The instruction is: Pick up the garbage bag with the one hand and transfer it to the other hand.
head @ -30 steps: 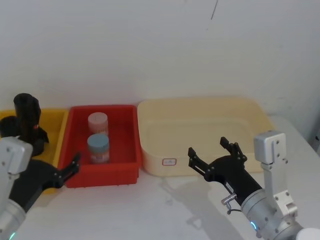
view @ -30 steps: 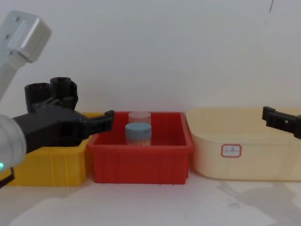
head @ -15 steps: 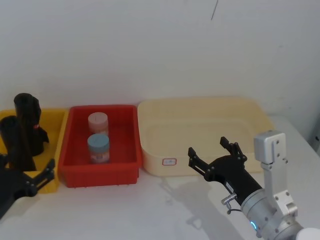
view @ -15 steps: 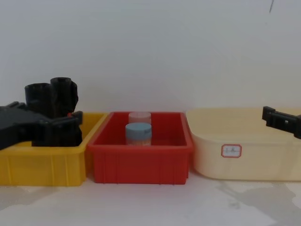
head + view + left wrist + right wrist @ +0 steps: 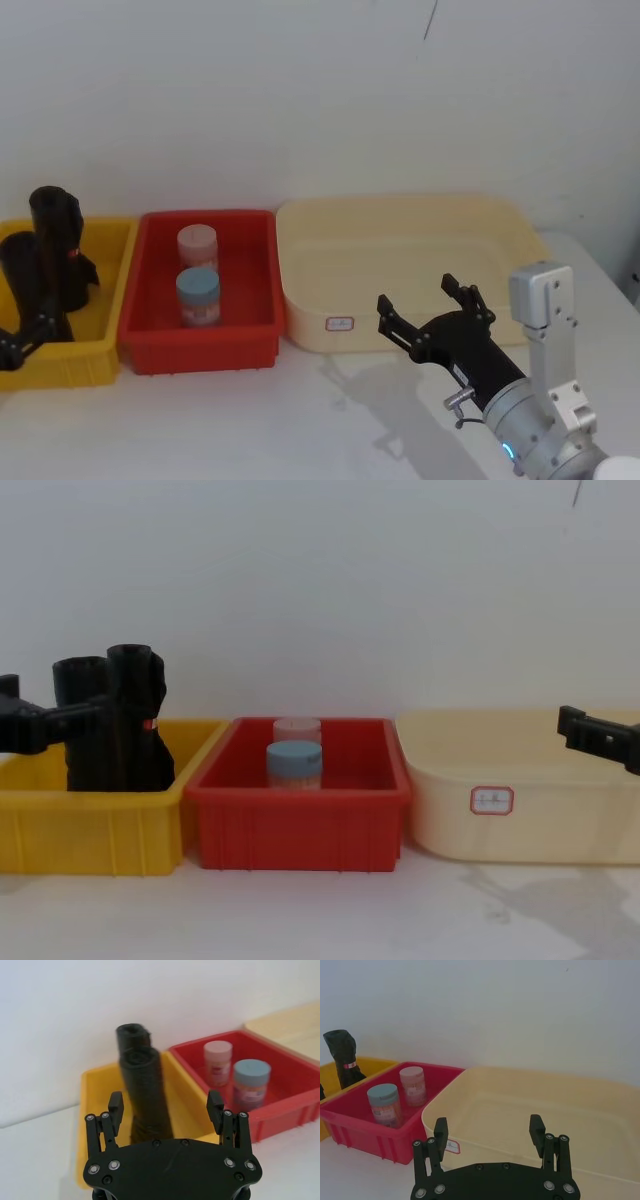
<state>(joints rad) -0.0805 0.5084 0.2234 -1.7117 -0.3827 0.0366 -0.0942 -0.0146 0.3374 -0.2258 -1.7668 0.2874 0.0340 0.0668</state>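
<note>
The left pincer (image 5: 165, 1106) sits low at 8 o'clock in the head view, at the near edge of the yellow bin (image 5: 75, 362). Its two fingers are spread wide and grip nothing. In the left wrist view the garbage bag (image 5: 148, 1095) stands upright straight ahead of the gap between those fingers, with its base inside the yellow bin. I cannot tell whether a finger touches it. In the chest view one finger crosses in front of the bag's upper half.

A second black roll (image 5: 131, 1036) stands upright just behind, at 1 o'clock of the bag in the head view, with a small red-and-white band on its side.

At 3 o'clock of the yellow bin, just beside it, is the red bin (image 5: 200, 352). It holds two jars, with the pink-capped jar (image 5: 197, 243) at 12 o'clock of the blue-capped jar (image 5: 198, 293). At 3 o'clock of the red bin is the cream tub (image 5: 500, 225), which has a small label on its near wall.

The right pincer (image 5: 417, 297) is at 5 o'clock in the head view, above the white table (image 5: 300, 420) and just before the tub's near wall. Its fingers are wide apart and hold nothing, and it is well apart from the garbage bag.
</note>
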